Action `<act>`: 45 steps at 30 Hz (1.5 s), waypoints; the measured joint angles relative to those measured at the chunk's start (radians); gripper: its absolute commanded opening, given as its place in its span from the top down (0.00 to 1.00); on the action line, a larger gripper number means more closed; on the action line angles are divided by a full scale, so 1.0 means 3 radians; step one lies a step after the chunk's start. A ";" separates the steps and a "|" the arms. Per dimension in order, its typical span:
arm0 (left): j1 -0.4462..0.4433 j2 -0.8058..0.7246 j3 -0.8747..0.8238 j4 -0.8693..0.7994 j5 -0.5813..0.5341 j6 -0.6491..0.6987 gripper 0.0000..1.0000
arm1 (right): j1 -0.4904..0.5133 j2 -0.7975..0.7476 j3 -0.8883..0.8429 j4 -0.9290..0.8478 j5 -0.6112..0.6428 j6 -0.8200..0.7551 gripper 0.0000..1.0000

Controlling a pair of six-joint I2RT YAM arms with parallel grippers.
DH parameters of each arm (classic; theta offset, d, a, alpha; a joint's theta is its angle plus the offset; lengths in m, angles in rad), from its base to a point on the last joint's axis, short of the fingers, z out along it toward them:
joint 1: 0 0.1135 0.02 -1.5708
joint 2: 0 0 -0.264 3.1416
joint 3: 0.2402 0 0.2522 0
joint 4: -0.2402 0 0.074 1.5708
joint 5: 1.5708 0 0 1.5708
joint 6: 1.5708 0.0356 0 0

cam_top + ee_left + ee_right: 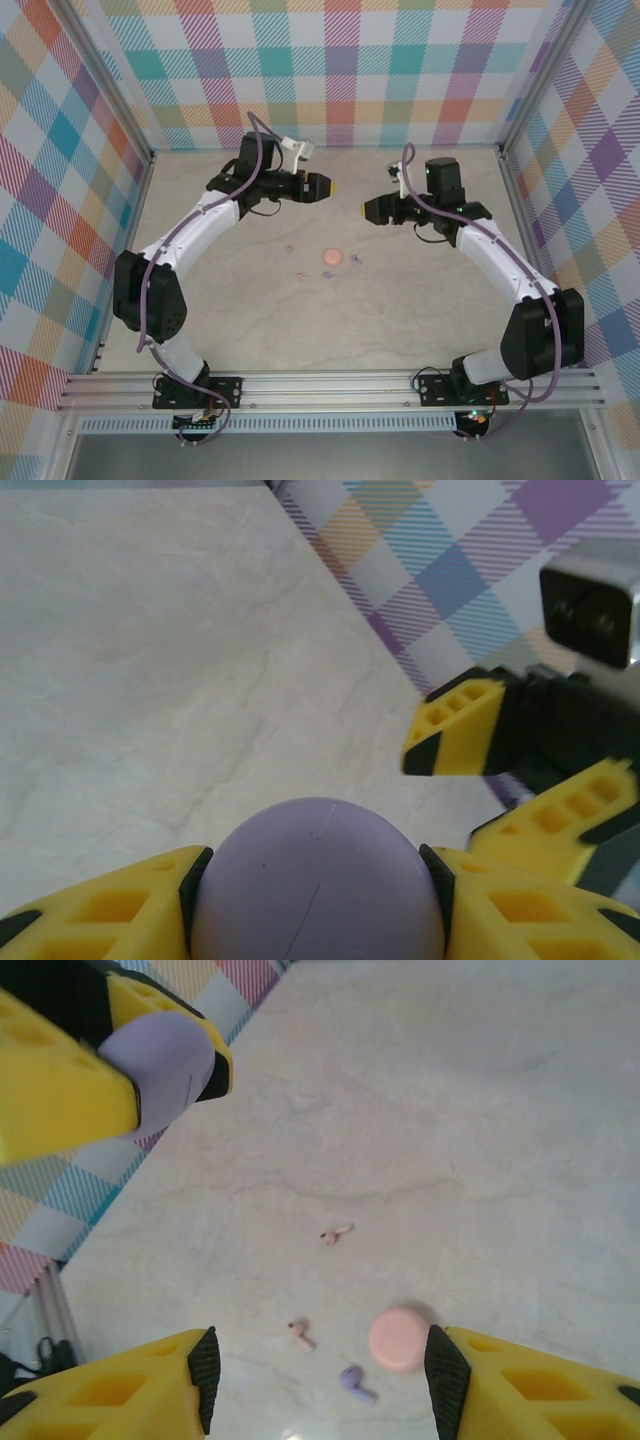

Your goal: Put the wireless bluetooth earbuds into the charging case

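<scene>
Clamping purple case (318,880), lower part cropped

Looks like a lab test booth. Walled with plaid panels (340,70) from 9 to 3 o'clock; metal rail (330,385) at 6.

overhead; wrist cameras seemingly face-to-face

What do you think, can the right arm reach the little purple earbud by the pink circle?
Probably yes. The right gripper is open and empty, and the purple earbud lies on bare table beside the pink disc, with nothing covering it.
</scene>
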State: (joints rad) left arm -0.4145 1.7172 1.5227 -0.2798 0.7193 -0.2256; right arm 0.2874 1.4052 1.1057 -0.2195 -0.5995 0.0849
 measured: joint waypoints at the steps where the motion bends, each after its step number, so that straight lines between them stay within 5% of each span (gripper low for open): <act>1: 0.0000 0.0013 0.0025 0.0000 0.0061 -0.0086 0.47 | 0.0009 -0.0055 -0.0098 0.0132 0.0009 -0.0079 0.37; 7: 0.0000 0.0047 0.0182 -0.0109 0.0402 -0.0399 0.46 | 0.0122 -0.0187 -0.0342 0.0683 -0.0056 -0.0694 0.35; 16: 0.0000 0.0052 0.0526 -0.0593 0.0746 -0.0276 0.46 | 0.0161 -0.0186 -0.0245 0.0823 -0.0361 -0.1504 0.34; 25: 0.0000 0.0117 0.0868 -0.1333 0.0955 0.0229 0.46 | 0.0264 -0.0086 0.0263 0.0488 -0.0777 -0.2173 0.36; 45: -0.0075 0.0120 0.0987 -0.1820 0.0984 0.0657 0.45 | 0.0456 0.0290 0.0799 -0.0125 -0.0890 -0.2762 0.39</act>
State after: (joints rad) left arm -0.4370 1.7531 1.8187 -0.8257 1.0145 -0.0284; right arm 0.4244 1.4921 1.3453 -0.2569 -0.8665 -0.7437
